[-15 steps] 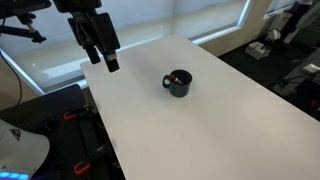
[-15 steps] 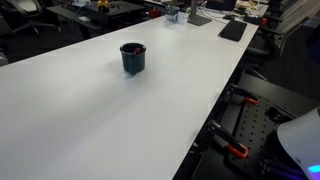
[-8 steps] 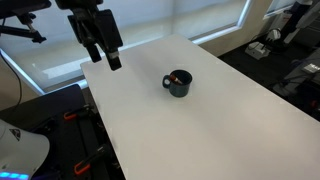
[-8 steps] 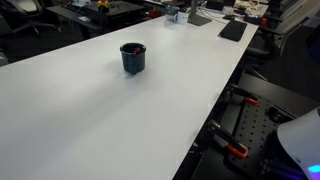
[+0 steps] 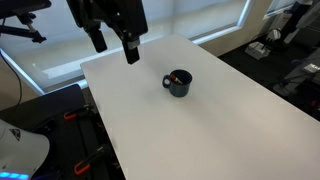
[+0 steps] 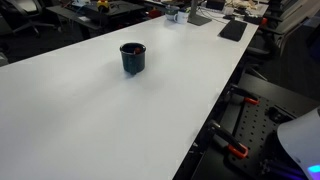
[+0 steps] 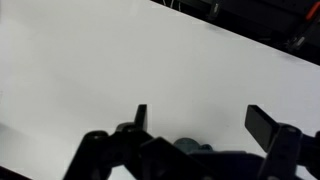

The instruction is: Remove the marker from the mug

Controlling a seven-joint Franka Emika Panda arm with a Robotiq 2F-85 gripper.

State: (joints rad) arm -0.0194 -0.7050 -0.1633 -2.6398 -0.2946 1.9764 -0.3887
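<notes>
In an exterior view the claw hangs high over the far edge of the worktop, well apart from the mug. The marker shows as a reddish sliver inside the mug, up near the rim. The trouble I'd expect lies in the descent: the marker is thin and sits in a narrow opening, so wide-set fingers could land on the rim instead, tipping the mug or shoving it across the smooth top. A pinch that catches only the tip might let the marker slip back, or drag the mug up with it. The arm comes in from above with its two dark fingers pointing down, jaws spread wide and nothing between them.

In an exterior view the mug stands upright and alone on the worktop, with nothing close by to bump. The arm is out of frame. The marker is at most a faint red fleck at the rim, too small to be sure of, so its lean is hard to judge, and a misjudged lean could cause a miss.

In the wrist view the claw looks down on mostly bare worktop, its fingers standing far apart and empty. The mug is only partly in frame, at the bottom edge between the fingers, so the approach must be steered with little help from this close look.
</notes>
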